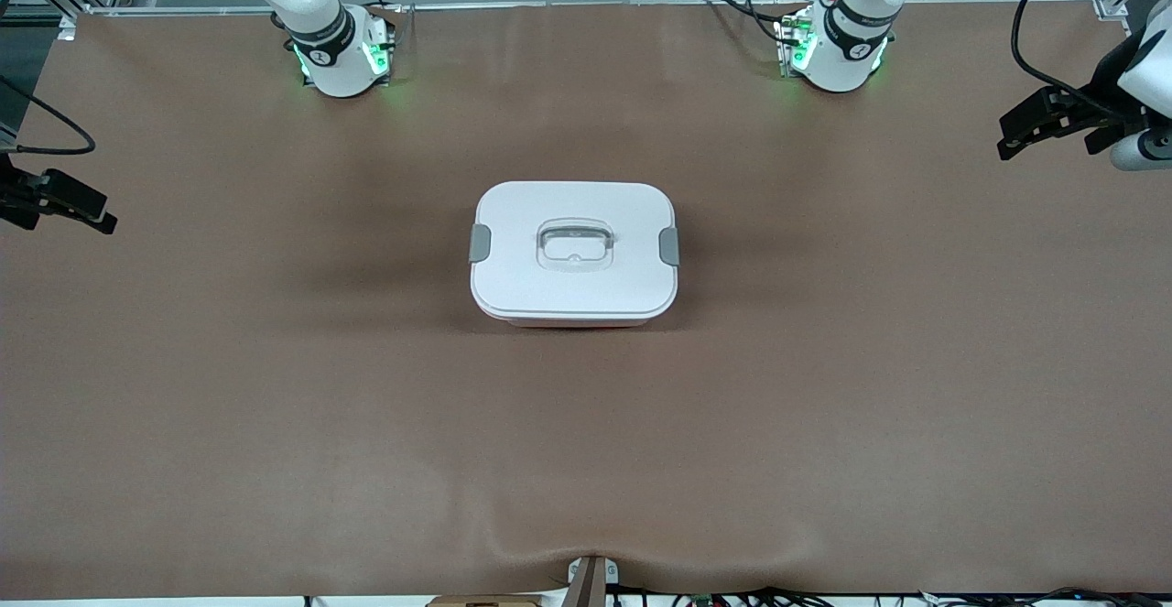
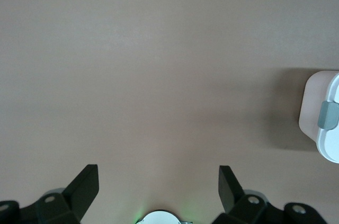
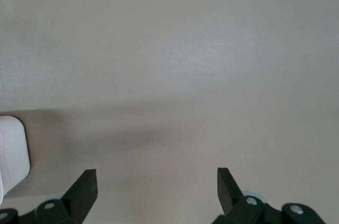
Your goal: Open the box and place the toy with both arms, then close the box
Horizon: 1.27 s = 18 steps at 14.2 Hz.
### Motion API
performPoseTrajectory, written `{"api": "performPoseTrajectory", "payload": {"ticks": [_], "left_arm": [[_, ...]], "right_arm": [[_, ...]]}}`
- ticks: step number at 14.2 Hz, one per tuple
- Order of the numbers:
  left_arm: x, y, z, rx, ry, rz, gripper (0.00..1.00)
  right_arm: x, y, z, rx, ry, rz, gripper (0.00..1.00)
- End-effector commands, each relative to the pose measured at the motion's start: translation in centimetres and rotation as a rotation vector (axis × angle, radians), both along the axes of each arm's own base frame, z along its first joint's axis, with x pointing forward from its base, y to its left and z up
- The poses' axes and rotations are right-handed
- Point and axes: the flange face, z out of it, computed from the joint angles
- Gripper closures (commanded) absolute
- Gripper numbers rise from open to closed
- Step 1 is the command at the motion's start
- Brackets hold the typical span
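Sitting lidded mid-table, box (image 1: 574, 253) — well apart from both gaping end effectors (image 2: 159, 184) (image 3: 157, 187).

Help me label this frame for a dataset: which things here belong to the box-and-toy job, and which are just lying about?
Part of the job:
- box, shut, mid-table, both grey clips down
- left end effector, open, over the table's left-arm end
- right end effector, open, over the right-arm end
- toy: not in view

Just lying about:
- brown table cover
- cables by the arm bases

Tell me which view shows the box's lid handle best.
Front view: the whole box shows, with the clear handle in the middle of its shut lid. The left wrist view catches only one end with a grey clip; the right wrist view only a corner. Neither shows the handle.
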Motion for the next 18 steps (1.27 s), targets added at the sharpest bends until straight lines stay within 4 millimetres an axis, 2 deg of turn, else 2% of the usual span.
{"api": "performPoseTrajectory", "payload": {"ticks": [1, 5, 11, 15, 18], "left_arm": [[-0.3, 0.3, 0.7, -0.029, -0.019, -0.013, 0.0], [0.0, 0.3, 0.5, -0.032, -0.014, -0.01, 0.0], [0.4, 0.2, 1.4, -0.05, -0.034, -0.012, 0.0], [0.5, 0.4, 1.0, -0.048, -0.024, -0.01, 0.0], [0.6, 0.3, 0.7, -0.048, -0.018, -0.013, 0.0]], "right_arm": [[0.2, -0.4, 0.4, 0.012, 0.003, -0.021, 0.0], [0.2, -0.3, 0.4, 0.012, 0.003, -0.023, 0.0], [0.3, 0.2, 1.2, 0.007, -0.01, -0.035, 0.0], [0.1, 0.9, 1.5, -0.004, 0.003, -0.023, 0.0], [0.0, 0.5, 1.2, -0.002, 0.032, -0.023, 0.0]]}}
